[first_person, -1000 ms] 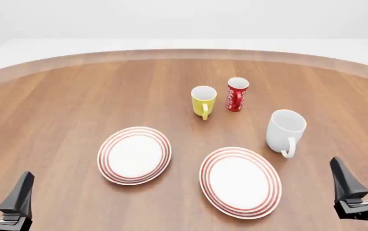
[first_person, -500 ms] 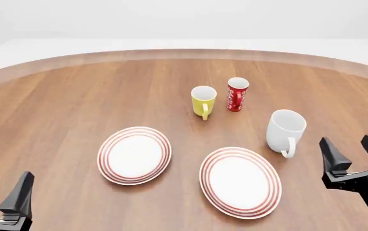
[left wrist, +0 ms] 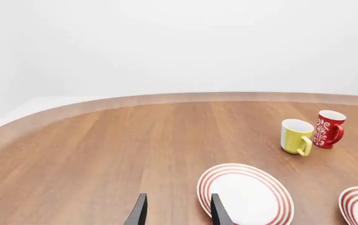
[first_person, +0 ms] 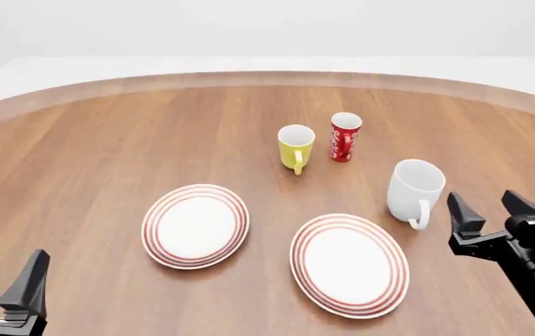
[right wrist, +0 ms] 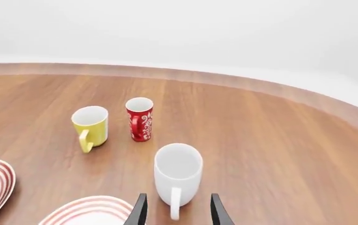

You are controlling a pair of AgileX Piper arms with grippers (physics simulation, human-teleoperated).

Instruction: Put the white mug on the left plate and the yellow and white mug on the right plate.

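The large white mug (first_person: 414, 191) stands upright on the table right of centre, handle toward me; it also shows in the right wrist view (right wrist: 177, 173). The small yellow and white mug (first_person: 295, 147) stands behind the plates, also in the wrist views (right wrist: 91, 126) (left wrist: 296, 136). The smaller left plate (first_person: 195, 225) and the larger right plate (first_person: 350, 264) lie bare. My right gripper (first_person: 489, 206) is open and empty, just right of the white mug, apart from it. My left gripper (first_person: 1, 269) is open and empty at the near left corner.
A slim red-and-white patterned mug (first_person: 345, 136) stands right beside the yellow mug. The round wooden table's far edge (first_person: 267, 77) curves across the back, with a white surround beyond it.
My right gripper has moved forward and to the left, closing in beside the white mug. The left arm, the mugs and the plates have not moved.
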